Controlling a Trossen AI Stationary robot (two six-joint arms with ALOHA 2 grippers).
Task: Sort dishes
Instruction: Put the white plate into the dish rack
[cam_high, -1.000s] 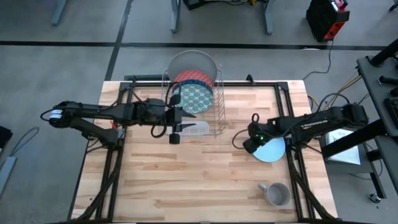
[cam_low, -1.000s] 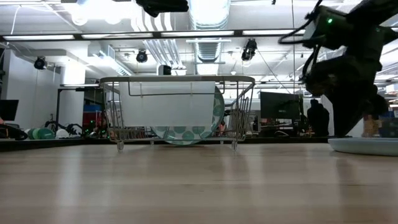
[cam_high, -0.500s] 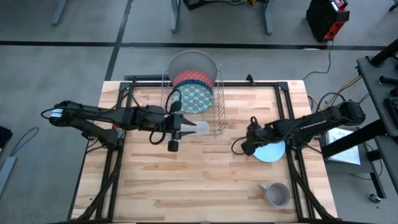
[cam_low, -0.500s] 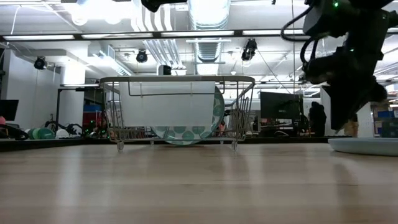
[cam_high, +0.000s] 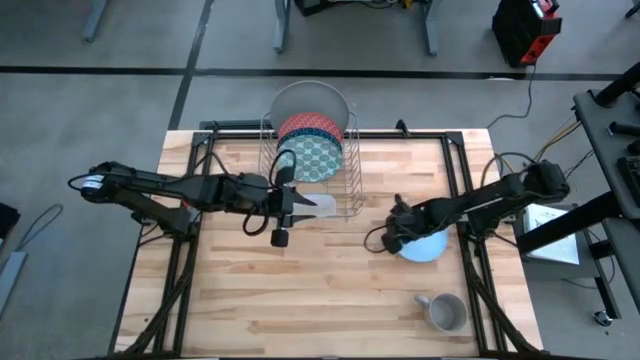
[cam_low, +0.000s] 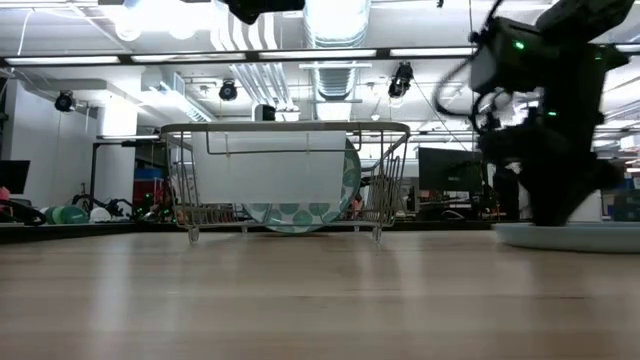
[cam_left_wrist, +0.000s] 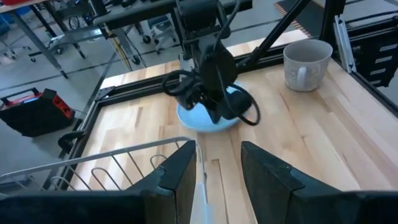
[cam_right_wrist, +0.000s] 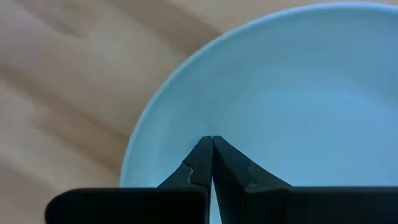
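Observation:
The small light-blue plate (cam_high: 425, 245) lies flat on the table at the right. My right gripper (cam_high: 393, 238) stands on it, shut, fingers pointing down. Three plates stand on edge in the wire dish rack (cam_high: 350, 190): a large grey one (cam_high: 310, 98) at the far end, then a red patterned one (cam_high: 310, 127), then a blue speckled one (cam_high: 322, 155). My left gripper (cam_high: 312, 205) hovers open over the rack's near end, nothing between its fingers (cam_left_wrist: 177, 171). My right gripper presses its shut fingertips (cam_right_wrist: 205, 155) on the light-blue plate's inner surface (cam_right_wrist: 212, 127), close to the rim on the table's left side. The fingers come from above, pointing down. The plate lies flat on the table (cam_low: 580, 236).
A grey handled mug (cam_high: 446, 312) stands near the table's front right corner. The wooden table (cam_high: 300, 290) is bare in the middle and at the near left. Black frame rails (cam_high: 180, 260) run along the table's left and right sides.
My right gripper has lifted a little, come down on the light-blue plate and gone toward the table's left edge. The plate has slid leftward along the table with it. My left gripper has drawn slightly toward the near edge, still open.

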